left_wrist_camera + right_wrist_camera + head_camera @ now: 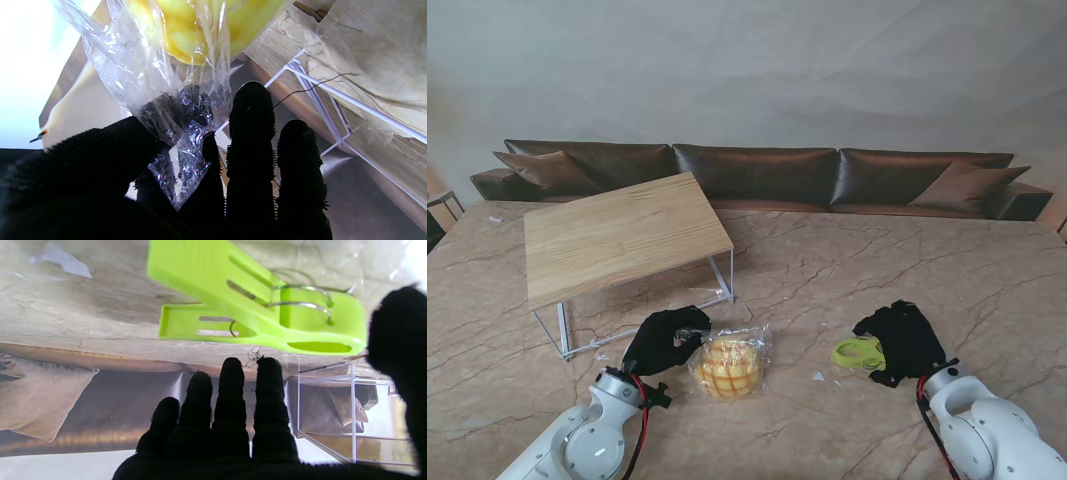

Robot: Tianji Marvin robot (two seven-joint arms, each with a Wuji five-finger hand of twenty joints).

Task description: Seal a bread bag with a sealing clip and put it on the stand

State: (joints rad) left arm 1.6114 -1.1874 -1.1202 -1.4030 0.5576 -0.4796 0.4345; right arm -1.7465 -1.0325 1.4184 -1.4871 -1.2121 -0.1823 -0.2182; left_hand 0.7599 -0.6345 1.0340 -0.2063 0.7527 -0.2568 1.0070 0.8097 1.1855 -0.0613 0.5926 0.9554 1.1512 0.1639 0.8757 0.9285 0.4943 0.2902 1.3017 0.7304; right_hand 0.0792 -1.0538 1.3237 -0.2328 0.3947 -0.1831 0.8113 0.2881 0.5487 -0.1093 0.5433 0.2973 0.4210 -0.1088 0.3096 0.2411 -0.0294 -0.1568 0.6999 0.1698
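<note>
Brown sofa (757,175) (cushioned), marble table (847,270)

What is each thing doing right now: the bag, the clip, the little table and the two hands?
Bread bag: unsealed, lying on the table, neck bunched.
Clip: lying on the table, not on the bag.
Stand: upright, nothing on it.
Left hand: pinching the bag's neck.
Right hand: open beside the clip.

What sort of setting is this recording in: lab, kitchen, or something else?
Probably a lounge or showroom-like room, not a kitchen: a long brown leather sofa with cushions lines a plain wall, in front of a large marble-patterned table carrying a small wooden stand.
</note>
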